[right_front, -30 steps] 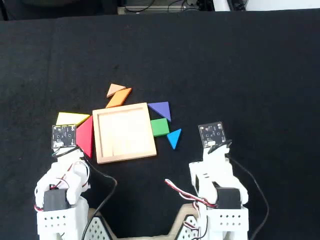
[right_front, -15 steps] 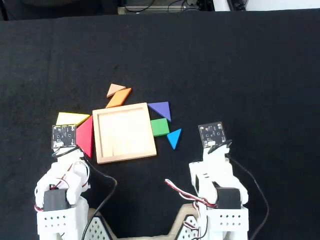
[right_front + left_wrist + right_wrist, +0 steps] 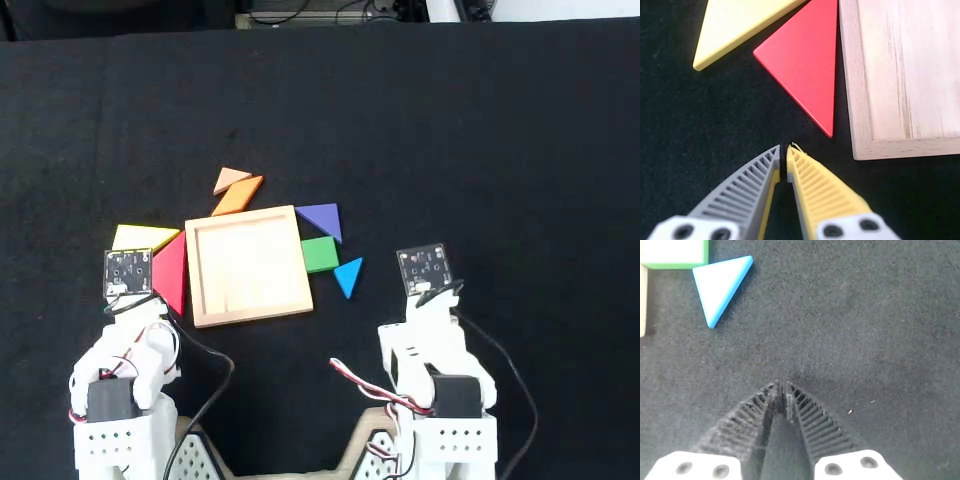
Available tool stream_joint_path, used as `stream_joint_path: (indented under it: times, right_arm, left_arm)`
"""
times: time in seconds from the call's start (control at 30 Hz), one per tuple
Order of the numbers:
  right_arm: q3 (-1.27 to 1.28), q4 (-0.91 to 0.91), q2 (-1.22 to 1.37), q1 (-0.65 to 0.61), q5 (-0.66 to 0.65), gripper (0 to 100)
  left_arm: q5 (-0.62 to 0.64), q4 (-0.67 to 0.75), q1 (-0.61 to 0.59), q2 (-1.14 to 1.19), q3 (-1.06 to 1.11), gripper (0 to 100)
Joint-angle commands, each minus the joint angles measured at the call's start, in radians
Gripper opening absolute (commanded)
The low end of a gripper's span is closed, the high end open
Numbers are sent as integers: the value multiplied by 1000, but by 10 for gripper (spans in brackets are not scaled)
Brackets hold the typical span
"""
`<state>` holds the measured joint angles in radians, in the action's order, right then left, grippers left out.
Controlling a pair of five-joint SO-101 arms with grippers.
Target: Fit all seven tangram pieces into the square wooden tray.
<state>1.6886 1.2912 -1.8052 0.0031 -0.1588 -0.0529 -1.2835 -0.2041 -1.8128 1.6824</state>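
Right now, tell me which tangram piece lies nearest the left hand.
The red triangle: its corner sits just ahead of the left hand, beside the tray; the yellow triangle lies farther off.

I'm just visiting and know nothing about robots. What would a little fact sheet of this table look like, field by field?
Tray: square wooden tray, nothing in it
Pieces placed: none of seven
On the left arm's side of the tray: yellow triangle, red triangle
Beyond the tray: peach triangle, orange parallelogram
On the right arm's side of the tray: purple triangle, green square, blue triangle
Left end effector: shut, empty, near the red triangle's tip
Right end effector: shut, empty, apart from the blue triangle
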Motion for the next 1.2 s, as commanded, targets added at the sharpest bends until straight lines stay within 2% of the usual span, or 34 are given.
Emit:
stream_joint_path:
  times: [0.0,0.37,0.6,0.8,0.97,1.07,1.17]
  right_arm:
    - [-4,2,-67,-17,-8,15]
    - [-4,-3,-70,-48,-15,15]
    - [-4,-152,-70,-49,-15,15]
    - [-5,-146,-70,-48,-15,15]
    - [-8,-333,-70,-49,-15,15]
    - [-8,-394,-70,-49,-17,15]
    - [-19,-371,-68,-28,-130,34]
  left_arm:
    - [-5,12,5,-3,16,30]
    - [-9,17,7,-8,-31,32]
    - [-11,20,15,-8,-90,33]
    - [-12,95,2,-8,-70,33]
    - [-12,253,-35,-8,-70,33]
    - [-5,301,-70,-8,-71,30]
    - [-3,299,-77,-8,-71,30]
